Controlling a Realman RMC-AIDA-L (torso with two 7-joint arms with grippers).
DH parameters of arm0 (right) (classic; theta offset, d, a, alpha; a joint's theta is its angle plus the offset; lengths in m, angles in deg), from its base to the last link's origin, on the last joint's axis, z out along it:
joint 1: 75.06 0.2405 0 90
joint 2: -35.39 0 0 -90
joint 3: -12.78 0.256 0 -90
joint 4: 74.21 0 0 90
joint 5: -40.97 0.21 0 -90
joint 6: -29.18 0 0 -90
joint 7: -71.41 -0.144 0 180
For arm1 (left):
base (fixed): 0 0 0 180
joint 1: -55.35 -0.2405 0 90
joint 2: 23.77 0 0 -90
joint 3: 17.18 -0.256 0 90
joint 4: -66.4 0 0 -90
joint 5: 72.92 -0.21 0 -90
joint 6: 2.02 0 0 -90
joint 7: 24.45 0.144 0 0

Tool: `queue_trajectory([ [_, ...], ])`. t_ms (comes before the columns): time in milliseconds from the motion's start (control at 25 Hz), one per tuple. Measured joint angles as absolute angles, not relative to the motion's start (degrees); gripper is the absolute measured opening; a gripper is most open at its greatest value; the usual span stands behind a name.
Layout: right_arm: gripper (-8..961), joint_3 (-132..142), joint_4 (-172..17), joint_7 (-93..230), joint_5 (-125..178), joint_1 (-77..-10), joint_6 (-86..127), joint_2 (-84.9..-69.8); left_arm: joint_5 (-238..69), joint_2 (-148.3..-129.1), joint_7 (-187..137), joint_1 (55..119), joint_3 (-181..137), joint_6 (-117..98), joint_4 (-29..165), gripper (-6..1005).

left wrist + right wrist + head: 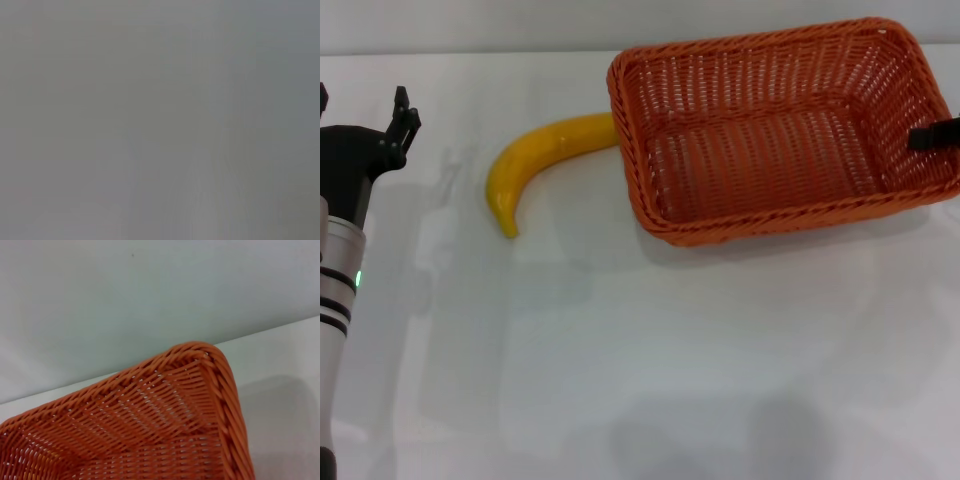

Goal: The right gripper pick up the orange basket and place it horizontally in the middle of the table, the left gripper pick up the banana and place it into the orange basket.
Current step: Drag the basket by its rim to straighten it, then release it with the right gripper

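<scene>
The orange basket (775,135) stands on the white table (650,350) at the back right, its long side running left to right, with nothing inside. Its corner rim (220,385) shows in the lower part of the right wrist view. The yellow banana (535,160) lies on the table just left of the basket, one end touching the basket's left wall. A black part of my right gripper (932,135) reaches in from the right edge over the basket's right wall. My left gripper (364,105) hovers open at the far left, a hand's width from the banana, holding nothing.
The table's back edge meets a pale wall (150,300) right behind the basket. The left wrist view shows only a flat grey surface.
</scene>
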State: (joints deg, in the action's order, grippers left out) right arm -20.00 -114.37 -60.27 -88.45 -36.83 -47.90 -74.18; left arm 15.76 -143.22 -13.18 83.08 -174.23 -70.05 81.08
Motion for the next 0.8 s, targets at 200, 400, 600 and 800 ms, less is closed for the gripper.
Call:
queue_trajectory([
  [200,197,-20.0,-114.4,-60.1,-88.5,-36.9,-47.3,-74.43,15.8,-143.22,-13.2,83.0,-174.2,-70.1,81.1,879],
  [400,201,-20.2,-114.3,-60.1,-88.5,-37.1,-46.6,-74.78,15.8,-143.22,-13.2,82.9,-174.2,-70.1,81.1,879],
  [600,204,-20.2,-115.0,-60.1,-88.5,-37.6,-46.1,-75.42,15.8,-143.22,-13.2,82.9,-174.2,-70.1,81.1,879],
  [800,208,-20.2,-115.0,-60.0,-88.0,-37.6,-45.9,-75.48,15.8,-143.22,-13.2,82.9,-174.2,-70.1,81.1,879],
])
